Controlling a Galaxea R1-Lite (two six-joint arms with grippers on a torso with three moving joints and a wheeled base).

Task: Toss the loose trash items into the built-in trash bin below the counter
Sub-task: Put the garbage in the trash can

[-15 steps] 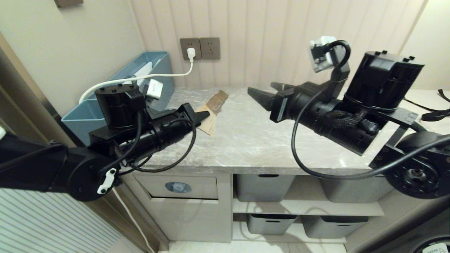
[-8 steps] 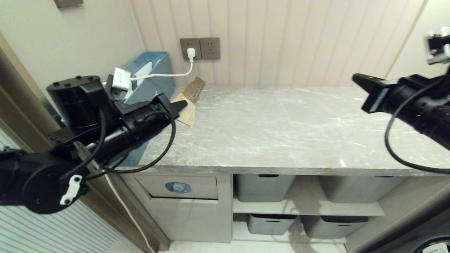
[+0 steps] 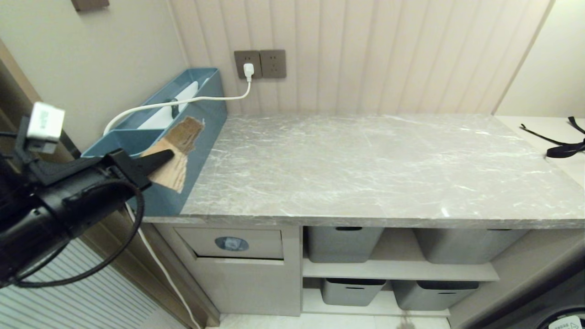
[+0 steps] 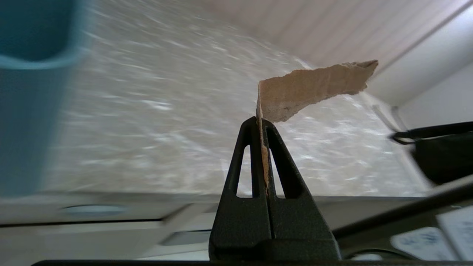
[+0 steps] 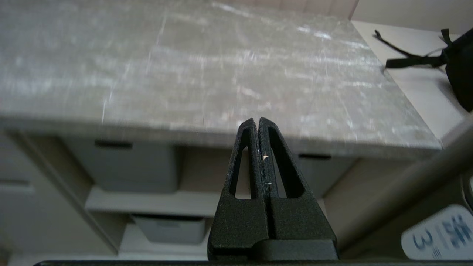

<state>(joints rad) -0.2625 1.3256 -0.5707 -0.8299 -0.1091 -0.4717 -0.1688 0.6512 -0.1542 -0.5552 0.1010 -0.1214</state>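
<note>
A torn tan cardboard scrap (image 3: pixel 182 133), one of the loose trash items, is pinched in my left gripper (image 3: pixel 169 156), which is shut on it. It hangs in the air at the counter's left end, in front of the blue box. In the left wrist view the scrap (image 4: pixel 314 87) sticks out past the closed gripper (image 4: pixel 261 122). The counter (image 3: pixel 365 164) is a grey marble slab with no scraps showing on it. The built-in trash bin (image 3: pixel 231 243), a beige flap with a blue oval sticker, sits below the counter's left part. My right gripper (image 5: pixel 257 121) is shut and empty, off the counter's front edge (image 5: pixel 184 129).
A long blue box (image 3: pixel 201 87) stands along the left wall with a white cable (image 3: pixel 183 101) running to a wall socket (image 3: pixel 248 64). Grey tubs (image 3: pixel 343 243) fill the shelves right of the bin. A black strap (image 3: pixel 561 148) lies at the far right.
My left gripper carried the scrap leftward and toward me, off the counter's left end. The right arm pulled back out of the head view, and its jaws went from open to shut.
</note>
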